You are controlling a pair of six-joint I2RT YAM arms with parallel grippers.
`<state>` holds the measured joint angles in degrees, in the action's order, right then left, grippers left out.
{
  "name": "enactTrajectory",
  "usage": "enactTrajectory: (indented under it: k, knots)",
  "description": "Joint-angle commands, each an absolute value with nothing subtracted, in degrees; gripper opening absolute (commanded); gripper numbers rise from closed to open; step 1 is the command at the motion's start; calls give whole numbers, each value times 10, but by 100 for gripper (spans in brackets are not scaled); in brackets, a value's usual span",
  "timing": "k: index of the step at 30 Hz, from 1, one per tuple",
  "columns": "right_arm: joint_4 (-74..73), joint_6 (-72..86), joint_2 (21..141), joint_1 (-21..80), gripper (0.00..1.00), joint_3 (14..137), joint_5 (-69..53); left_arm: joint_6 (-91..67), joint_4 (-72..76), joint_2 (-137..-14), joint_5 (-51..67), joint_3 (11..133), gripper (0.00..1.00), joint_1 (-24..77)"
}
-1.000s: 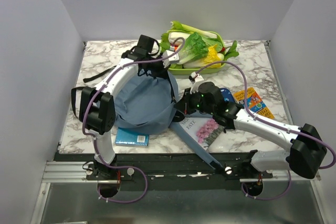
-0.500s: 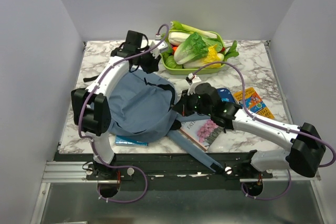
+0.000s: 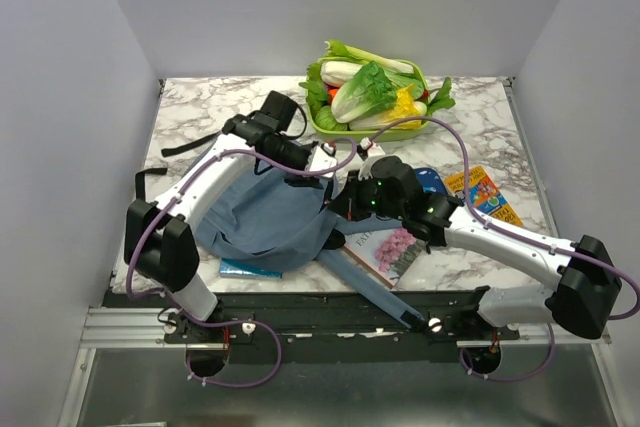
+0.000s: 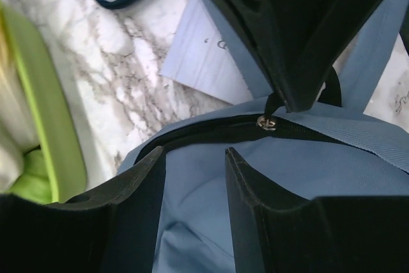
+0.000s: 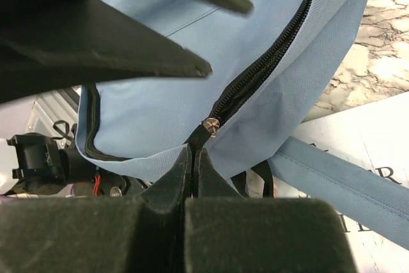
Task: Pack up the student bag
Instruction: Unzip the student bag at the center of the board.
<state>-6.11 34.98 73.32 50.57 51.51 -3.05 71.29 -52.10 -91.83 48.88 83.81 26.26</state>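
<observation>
The student bag (image 3: 262, 219), a soft grey-blue backpack, lies slumped on the marble table left of centre. My left gripper (image 3: 306, 160) hovers over its upper right edge. In the left wrist view it (image 4: 195, 153) is open just above the bag fabric (image 4: 192, 209), with nothing between the fingers. My right gripper (image 3: 341, 209) is at the bag's right side. It (image 5: 193, 150) is shut on the black pull tab of the zipper slider (image 5: 211, 124); that slider also shows as a small metal piece (image 4: 265, 123) in the left wrist view. The zipper looks partly open.
A lime-green tray (image 3: 352, 133) of vegetables stands at the back. A blue pencil case (image 3: 432, 180), a colourful book (image 3: 486, 194) and a white flowered book (image 3: 388, 247) lie to the right. A teal book (image 3: 246, 269) pokes out under the bag. A blue strap (image 3: 372, 289) runs over the near edge.
My left gripper has opened and swung from the bag's far edge toward the zipper end. The bag has sagged flatter. My right gripper has stayed shut on the pull tab.
</observation>
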Motion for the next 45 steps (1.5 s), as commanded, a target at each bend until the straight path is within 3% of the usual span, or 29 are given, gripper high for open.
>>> enactTrajectory:
  k: [1,14,15,16,18,19,20,23,28,33,36,39,41,43,45]
  knots:
    - [-56,371,723,507,0,540,-37,826,-562,-958,512,832,50,277]
    - [-47,382,721,505,1,522,-50,943,-650,-1024,498,897,53,313]
    - [-48,381,722,505,0,523,-50,947,-658,-1024,498,897,48,316]
    - [-47,381,722,505,0,523,-50,963,-668,-1028,498,900,34,317]
    - [-47,382,721,505,1,522,-48,974,-699,-1036,499,908,20,318]
    - [-47,383,719,504,1,519,-47,976,-712,-1049,497,923,0,318]
    - [-44,385,718,504,1,517,-47,966,-720,-1057,498,932,0,317]
    - [-37,391,715,504,0,510,-44,928,-737,-1079,511,961,0,309]
    - [-35,405,716,504,1,503,-39,663,-547,-1084,500,988,0,290]
    - [-41,409,715,503,0,505,-32,502,-428,-1080,455,995,0,257]
    - [-53,407,716,504,1,512,-25,471,-399,-1072,424,983,0,230]
    - [-65,404,707,504,0,519,-4,627,-526,-1064,530,982,0,205]
    - [-66,403,699,503,0,513,-4,755,-576,-1040,564,948,19,203]
    - [-62,406,690,504,0,505,-3,772,-555,-1010,557,898,42,226]
    - [-48,410,685,503,1,487,-9,782,-516,-999,536,875,45,248]
